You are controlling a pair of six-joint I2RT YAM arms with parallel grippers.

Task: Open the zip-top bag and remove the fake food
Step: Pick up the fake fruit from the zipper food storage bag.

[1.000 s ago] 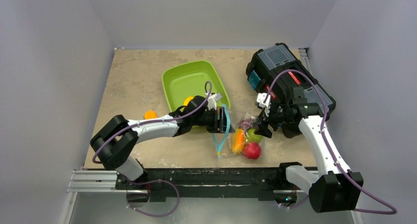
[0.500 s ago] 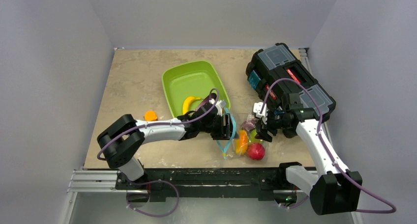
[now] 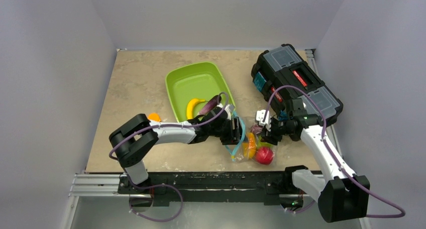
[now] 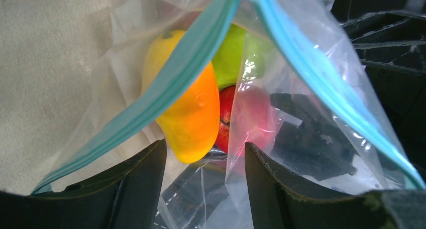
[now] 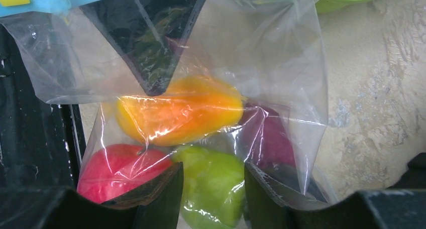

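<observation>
The bag (image 3: 249,140) lies open by the tray (image 3: 193,83), at its near corner, food (image 3: 264,155) inside. Left pincer (image 4: 206,161), jaws apart, sits in the bag's mouth — next, pinch the orange piece (image 4: 188,113). Right pincer (image 5: 213,181) is around the bag — I can't tell if it grips.

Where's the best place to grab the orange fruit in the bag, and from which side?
Probably take the orange fruit by its rounded near end, the left gripper entering the open mouth of the zip-top bag; pear and apple crowd it farther in.
</observation>
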